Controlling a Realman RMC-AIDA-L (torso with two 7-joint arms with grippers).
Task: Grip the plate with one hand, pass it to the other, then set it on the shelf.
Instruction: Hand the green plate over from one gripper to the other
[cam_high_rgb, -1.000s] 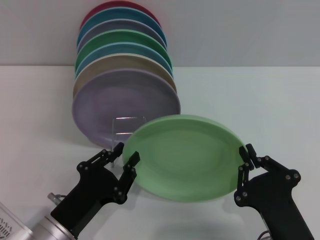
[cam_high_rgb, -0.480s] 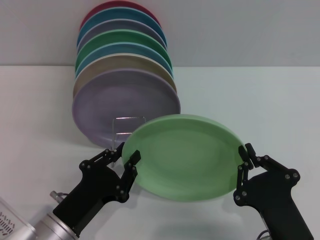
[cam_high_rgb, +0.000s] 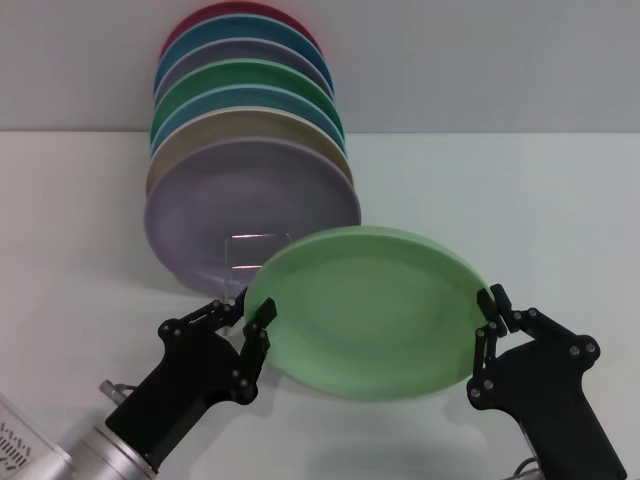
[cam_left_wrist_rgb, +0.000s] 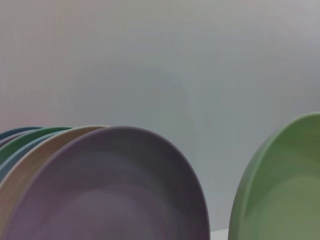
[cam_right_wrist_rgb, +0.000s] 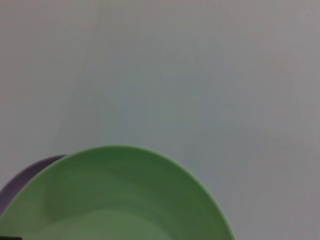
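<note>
The right gripper (cam_high_rgb: 486, 308), on its all-black wrist, is pinched on the right rim of the mint-green plate (cam_high_rgb: 368, 312), holding it tilted above the white table (cam_high_rgb: 520, 200). At the plate's opposite rim sits the left gripper (cam_high_rgb: 240, 312), on its silver wrist, its fingers (cam_high_rgb: 258, 318) at the left edge; the inner one lies right against it, though whether it actually touches cannot be told.

Just behind the plate's upper left edge stands the wire rack (cam_high_rgb: 252, 245), its small front loop showing ahead of the lilac plate (cam_high_rgb: 250, 205) — the frontmost of a row of upright plates (cam_high_rgb: 240, 90) leaning back toward the wall. The left wrist view shows a strip of bare background between the lilac plate's rim (cam_left_wrist_rgb: 125, 185) and the mint-green one (cam_left_wrist_rgb: 280, 190). To the right of the rack the table lies open.
</note>
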